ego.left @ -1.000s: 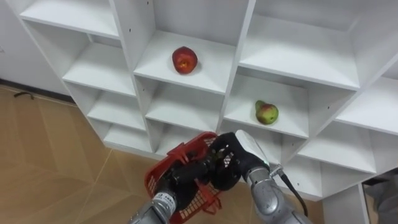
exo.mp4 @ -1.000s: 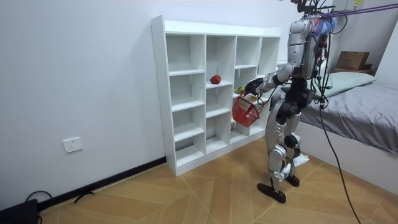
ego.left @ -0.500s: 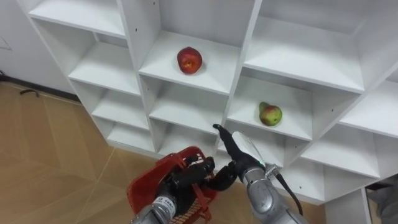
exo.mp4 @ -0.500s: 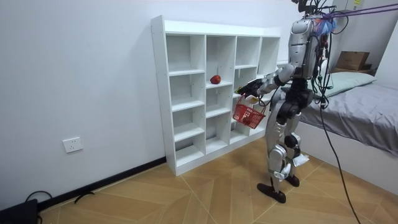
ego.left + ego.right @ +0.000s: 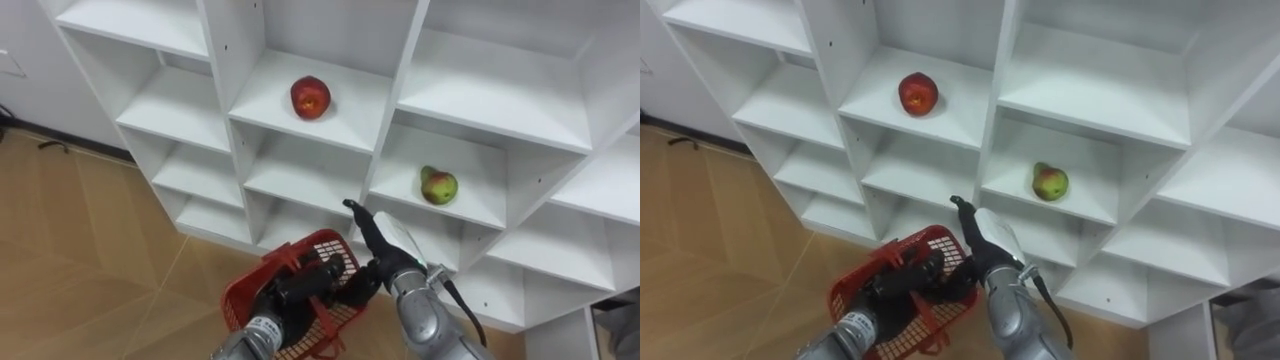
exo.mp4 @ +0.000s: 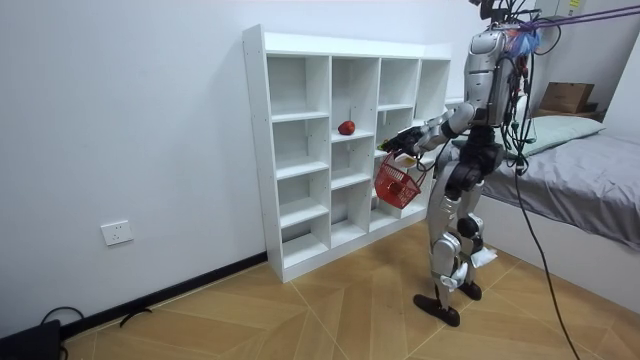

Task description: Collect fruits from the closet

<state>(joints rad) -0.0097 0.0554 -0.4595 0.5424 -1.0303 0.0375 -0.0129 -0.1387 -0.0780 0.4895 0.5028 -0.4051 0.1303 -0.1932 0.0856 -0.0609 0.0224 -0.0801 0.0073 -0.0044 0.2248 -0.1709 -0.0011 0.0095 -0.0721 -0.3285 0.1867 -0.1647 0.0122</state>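
Observation:
A red apple (image 5: pixel 311 97) lies on an upper shelf of the white closet (image 5: pixel 480 100). A green-and-red pear (image 5: pixel 439 186) stands one compartment lower and to the right. My left hand (image 5: pixel 300 285) is shut on the handle of a red mesh basket (image 5: pixel 243 296) held in front of the lower shelves. My right hand (image 5: pixel 392 236) is open just above the basket's right rim, below and left of the pear, with straight fingers pointing up-left. What lies inside the basket is hidden by the hands. In the room view I stand upright facing the closet (image 6: pixel 300 150), basket (image 6: pixel 396 184) at waist height.
The closet's other compartments within view are bare. Wooden floor (image 5: pixel 80 250) spreads to the left below the shelves. In the room view a bed (image 6: pixel 590 190) stands behind me at the room view's right.
My right hand, curled over the basket a second ago, has opened and straightened its fingers. The basket has swung slightly in my left hand.

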